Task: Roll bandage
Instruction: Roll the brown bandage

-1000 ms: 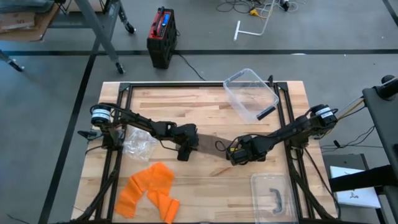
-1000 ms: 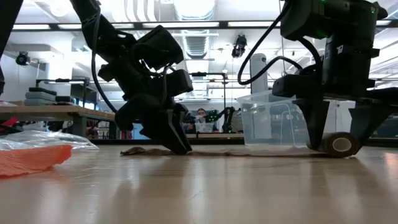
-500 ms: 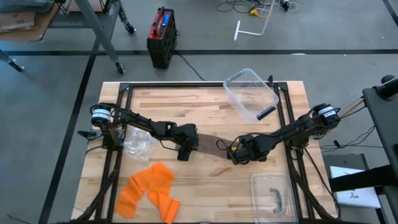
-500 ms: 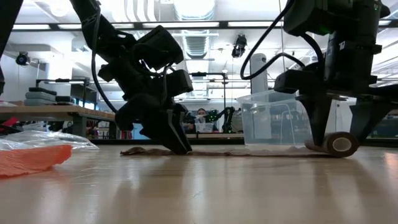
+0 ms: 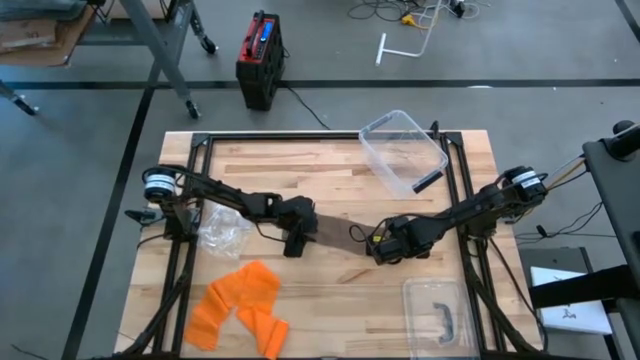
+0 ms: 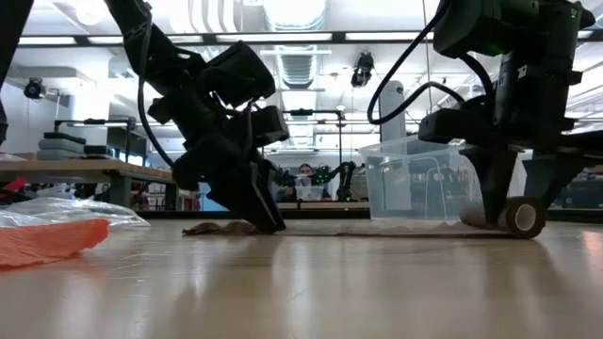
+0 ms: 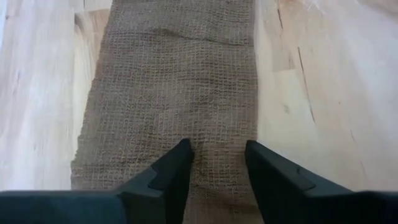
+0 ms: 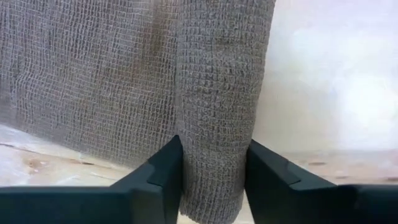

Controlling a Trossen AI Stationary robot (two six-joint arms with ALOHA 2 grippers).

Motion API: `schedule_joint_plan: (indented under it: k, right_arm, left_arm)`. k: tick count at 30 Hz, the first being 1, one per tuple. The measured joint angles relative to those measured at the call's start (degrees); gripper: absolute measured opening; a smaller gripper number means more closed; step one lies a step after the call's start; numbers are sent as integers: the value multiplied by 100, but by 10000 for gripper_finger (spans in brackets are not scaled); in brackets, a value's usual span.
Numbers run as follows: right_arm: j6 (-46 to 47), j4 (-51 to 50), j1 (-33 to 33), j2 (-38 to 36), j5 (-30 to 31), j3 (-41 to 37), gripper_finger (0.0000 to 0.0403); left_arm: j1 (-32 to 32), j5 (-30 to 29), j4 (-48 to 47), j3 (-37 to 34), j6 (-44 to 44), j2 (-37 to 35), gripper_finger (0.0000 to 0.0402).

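Note:
A brown mesh bandage (image 5: 335,228) lies as a flat strip across the middle of the table. Its right end is wound into a roll (image 6: 523,217), and the roll stands on the wood. My left gripper (image 5: 296,243) is at the strip's flat left end (image 7: 174,81). Its fingers stand apart, with only flat cloth under the gap. My right gripper (image 5: 383,250) points down over the roll (image 8: 214,93) and is shut on it. My left gripper rests both fingertips (image 7: 177,168) on top of the bandage's flat free end (image 7: 214,134), slanting down from the table's left. The fingers lie along the strip, and the cloth lies flat on the table beneath them. Nothing is pinched. My right gripper pinches the roll's curved sides (image 8: 186,134) between its two fingers, close to one end of the roll. It comes from above, pointing down, with one finger on either side of the roll. The roll rests on the table, and the loose strip leads away toward my left gripper.
A clear plastic bin (image 5: 405,150) lies at the far right. Its lid (image 5: 440,310) is at the near right. Orange cloth (image 5: 240,305) lies at the near left, with a crumpled clear bag (image 5: 222,230) beside my left arm. Black frame rails (image 5: 190,200) run along the table's edges.
My right gripper has shut on the roll. Its fingers stood wide on either side of the roll and now lie against it. Both arms have stayed where they were, and the strip still lies flat.

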Motion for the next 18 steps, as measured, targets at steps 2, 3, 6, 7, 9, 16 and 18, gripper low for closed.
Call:
schedule_joint_plan:
  k: [2,3,6,7,9,16,18]
  right_arm:
    - [-155,-278,-2,-57,86,11,120]
    - [-282,-496,-2,-95,149,38,117]
    - [-1002,-987,-4,-299,374,334,118]
    - [-1361,-1215,-5,-378,440,478,120]
    - [-2266,-1847,-20,-483,663,850,124]
    - [-6134,-4150,-280,-482,2432,2693,116]
    - [-7182,-4176,-441,-467,3069,3163,114]
  left_arm:
    - [19,2,-56,-4,-46,-152,152]
    - [29,2,-36,-4,-78,-262,154]
    - [62,7,45,0,-174,-693,159]
    - [77,9,100,0,-190,-841,160]
    - [131,24,342,2,-211,-1182,165]
    - [679,98,1345,77,-278,-2318,189]
    - [921,281,1350,201,-356,-2532,195]
